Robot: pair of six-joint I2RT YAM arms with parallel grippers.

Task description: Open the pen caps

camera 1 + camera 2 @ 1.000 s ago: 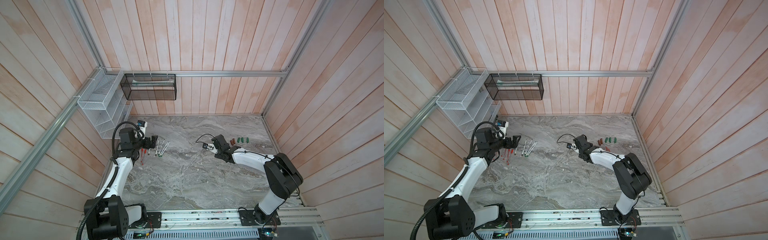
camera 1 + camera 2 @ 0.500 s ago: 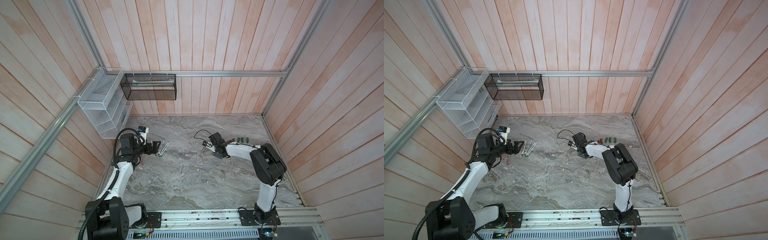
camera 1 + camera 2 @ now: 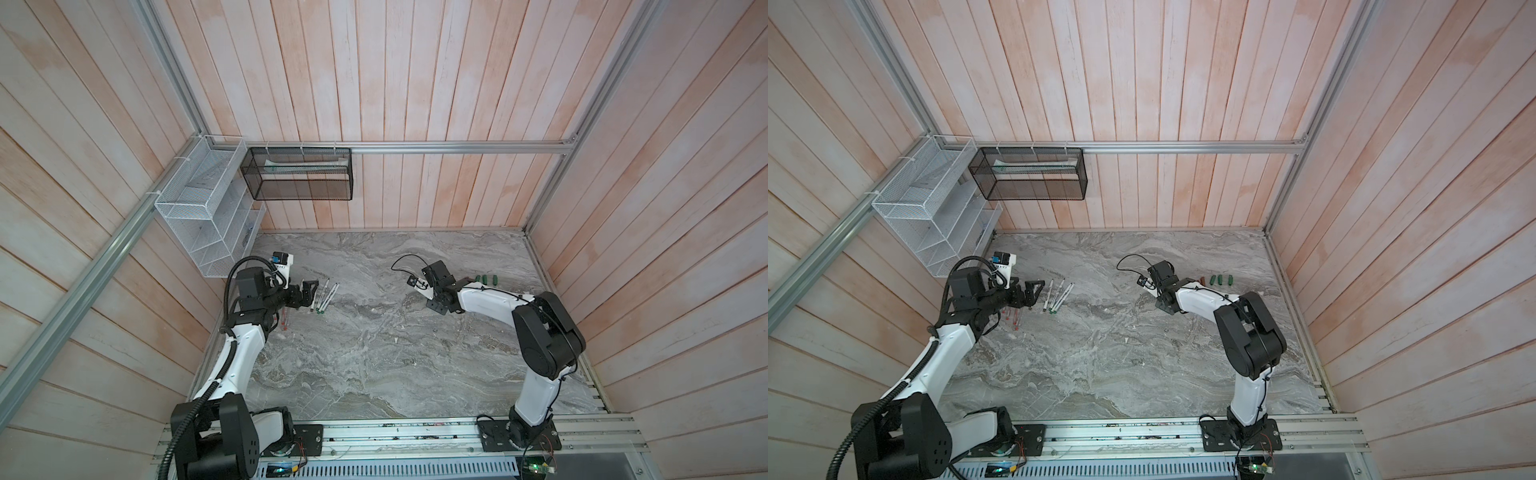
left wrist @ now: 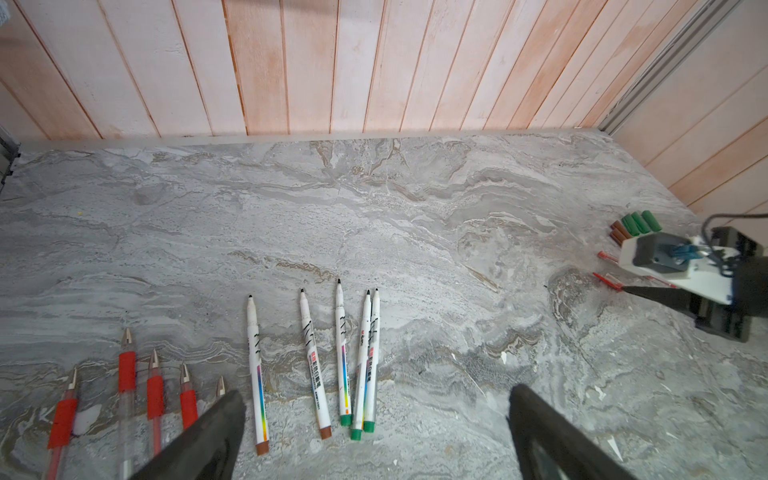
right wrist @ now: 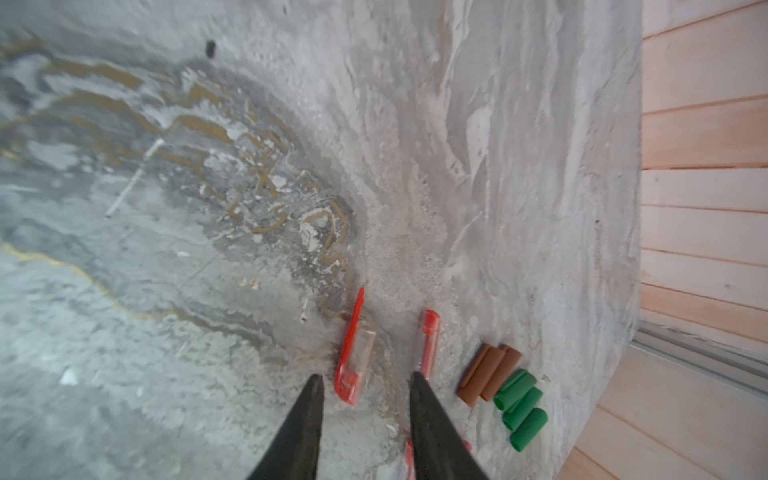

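Right gripper (image 5: 365, 380) has just parted its jaws, leaving a thin red clipped plastic cap (image 5: 353, 353) loose on the grey marble table (image 5: 166, 332), just beside the chunky green and brown marker caps (image 5: 505, 384). Left gripper (image 4: 374, 409) is spread wide and empty over bare-tipped white markers (image 4: 341, 357) and red-grip pens (image 4: 126, 370), well apart from that pile. Every pen in view is uncapped, so the task looks nearly done.

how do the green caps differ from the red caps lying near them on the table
The green caps are chunky, opaque and plain, while the red caps are thinner, partly clear and carry a clip. The three green caps lie close side by side with small gaps, but the red caps lie apart from each other. Both kinds lie flat and loose on the marble table, with no pen in them.
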